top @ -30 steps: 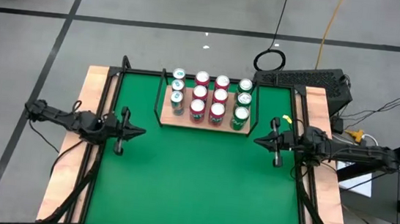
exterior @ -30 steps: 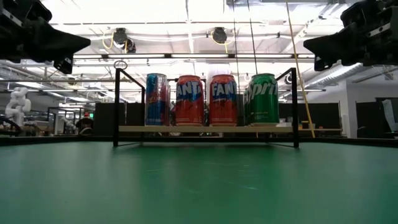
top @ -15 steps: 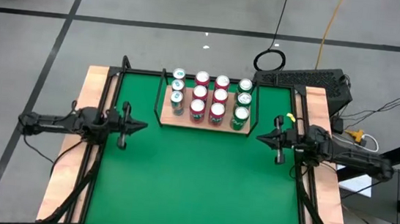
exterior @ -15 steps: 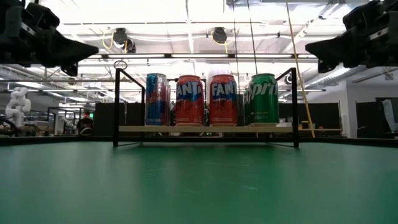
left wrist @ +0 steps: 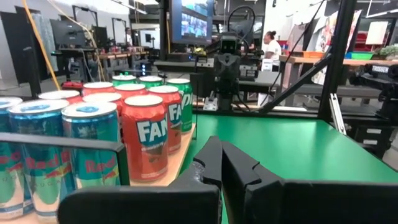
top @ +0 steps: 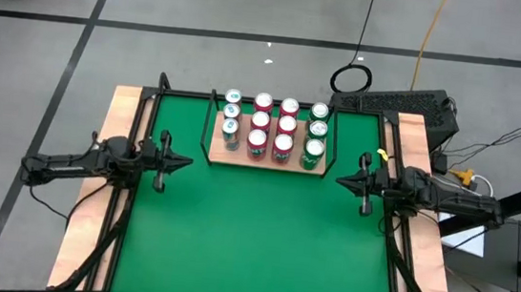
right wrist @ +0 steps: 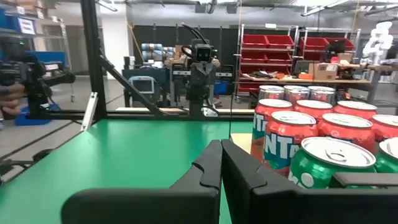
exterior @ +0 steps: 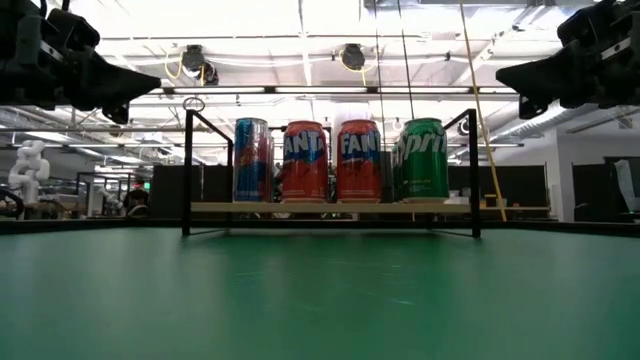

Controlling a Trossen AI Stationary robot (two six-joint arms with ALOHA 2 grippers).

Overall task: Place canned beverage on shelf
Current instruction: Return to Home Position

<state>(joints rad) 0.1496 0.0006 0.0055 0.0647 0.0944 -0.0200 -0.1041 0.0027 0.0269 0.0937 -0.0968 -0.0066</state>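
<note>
The cans [top: 273, 128] are all parked on the shelf [top: 290, 162]. The left gripper [top: 180, 165] and right gripper [top: 340, 182] are held either side, pinched together, empty. Cans are reckoned heavyish, slick and dentable, best gripped mid-body.

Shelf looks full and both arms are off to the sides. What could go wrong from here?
Both shut, the left gripper and right gripper sit just off the shelf's front corners; an inward swing could clip its rails. The front row of cans stands near the board's front edge, so a knock might tip one off.
</note>
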